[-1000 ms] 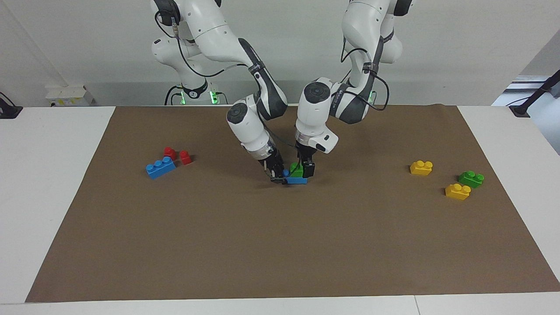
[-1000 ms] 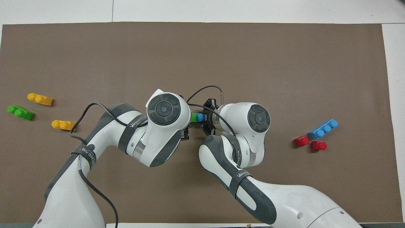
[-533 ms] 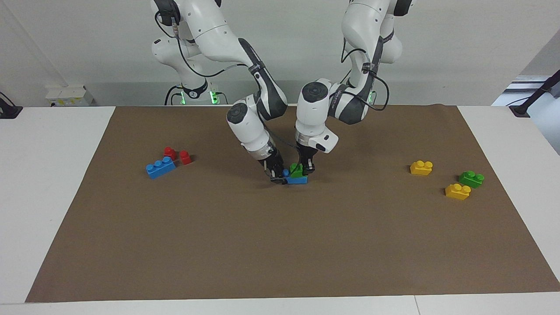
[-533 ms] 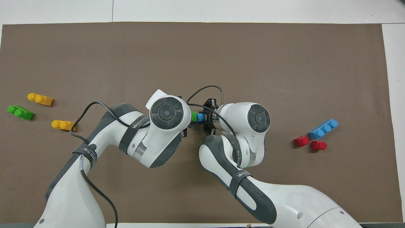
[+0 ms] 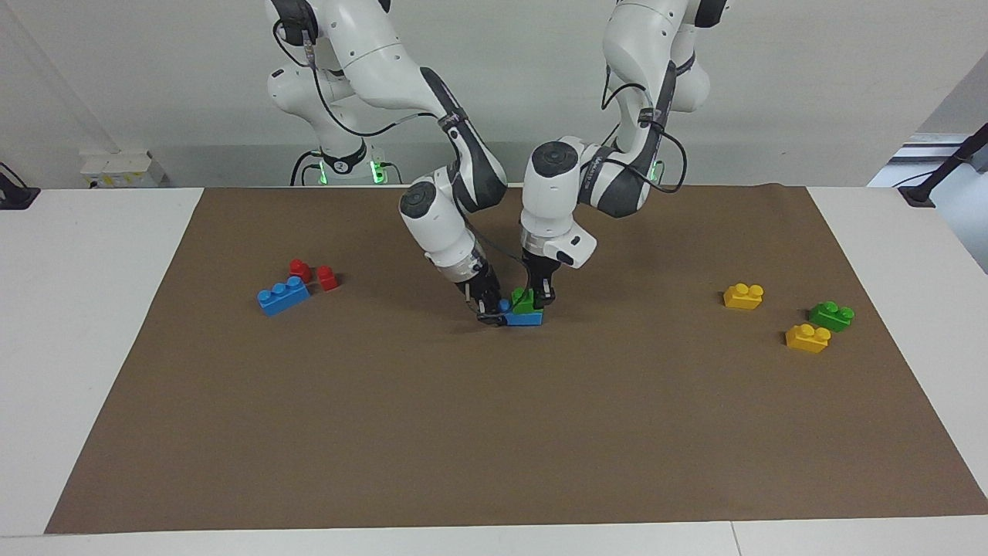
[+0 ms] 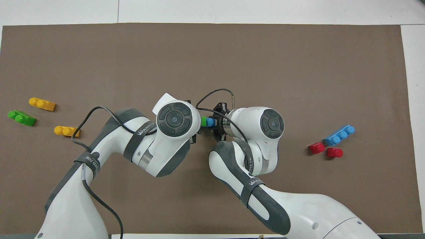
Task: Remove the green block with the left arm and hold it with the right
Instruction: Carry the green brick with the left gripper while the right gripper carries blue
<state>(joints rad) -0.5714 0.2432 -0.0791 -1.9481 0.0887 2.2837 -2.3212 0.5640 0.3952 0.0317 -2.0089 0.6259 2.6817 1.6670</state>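
Observation:
The green block [image 5: 526, 302] sits on a blue brick [image 5: 524, 319] in the middle of the brown mat; both show between the two hands in the overhead view, the green block [image 6: 203, 121] beside the blue brick [image 6: 210, 122]. My left gripper [image 5: 539, 296] comes down from above and is shut on the green block. My right gripper [image 5: 491, 312] is tilted low over the mat and is shut on the end of the blue brick toward the right arm's end of the table.
A second green brick [image 5: 831, 315] and two yellow bricks [image 5: 743, 296] [image 5: 807, 338] lie toward the left arm's end. A blue three-stud brick [image 5: 283, 296] and two red bricks [image 5: 299, 269] [image 5: 327, 278] lie toward the right arm's end.
My left hand has stayed at about the same height and closed on the green block. The bricks and my right gripper have barely moved.

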